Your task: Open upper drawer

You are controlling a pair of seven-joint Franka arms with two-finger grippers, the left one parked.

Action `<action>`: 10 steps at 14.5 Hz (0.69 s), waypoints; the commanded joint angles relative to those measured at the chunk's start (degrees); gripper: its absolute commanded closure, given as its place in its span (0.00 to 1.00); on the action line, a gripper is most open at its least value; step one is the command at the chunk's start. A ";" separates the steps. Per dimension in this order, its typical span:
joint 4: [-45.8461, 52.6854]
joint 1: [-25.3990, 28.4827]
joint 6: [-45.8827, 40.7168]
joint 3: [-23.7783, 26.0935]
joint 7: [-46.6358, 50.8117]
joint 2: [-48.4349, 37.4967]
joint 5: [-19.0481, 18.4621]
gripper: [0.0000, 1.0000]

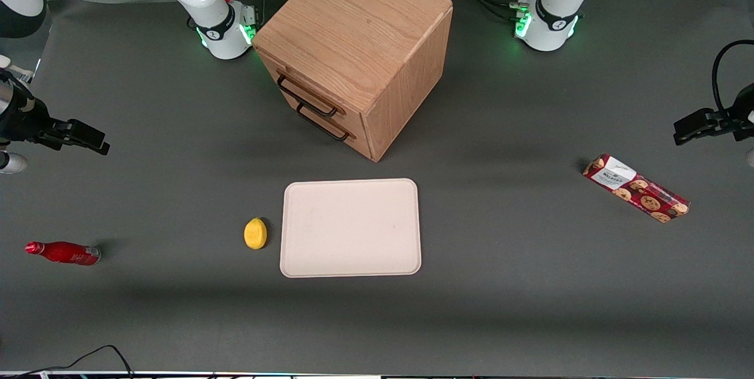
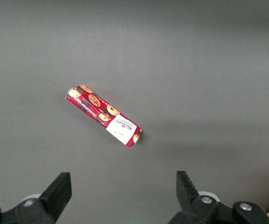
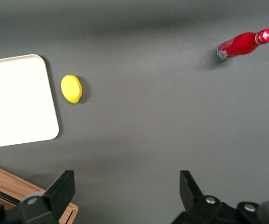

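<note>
Closed for now, the upper drawer (image 1: 306, 91) sits flush in the face of an oak cabinet (image 1: 359, 31) that stands on the gray tabletop (image 1: 530, 284) between the two arm bases. Its front is a shallow band of light wood just under the cabinet's top edge, crossed by a thin black wire handle (image 1: 308, 96). That handle looks like the only sensible place to take hold — a stiff, narrow bar standing slightly off the wood, likely slick, so a grip around its middle would pull straightest. The drawer itself should be rigid and fairly light, probably sliding out along its runners if pulled square to the face; the cabinet looks heavy enough to stay put, though that is a guess. Directly below lies the lower drawer (image 1: 330, 125), with a matching black handle easily mistaken for the first.

Nearer the front camera than the cabinet rests a pale tray (image 1: 351, 227), with a lemon (image 1: 255, 233) just beside it. A red bottle (image 1: 63, 252) stands upright toward the working arm's end of the tabletop; a cookie packet (image 1: 636, 188) lies toward the parked arm's end.

The claw (image 1: 85, 137) hangs above bare tabletop, well apart from the cabinet — its fingers (image 3: 62, 191) spread wide, holding nothing.
</note>
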 commanded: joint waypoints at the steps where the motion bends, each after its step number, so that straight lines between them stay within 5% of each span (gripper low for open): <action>1: 0.54 -0.08 -0.10 0.21 1.04 0.40 -1.17 0.00; 10: 0.63 -0.43 -0.46 0.12 0.43 0.84 -0.64 0.00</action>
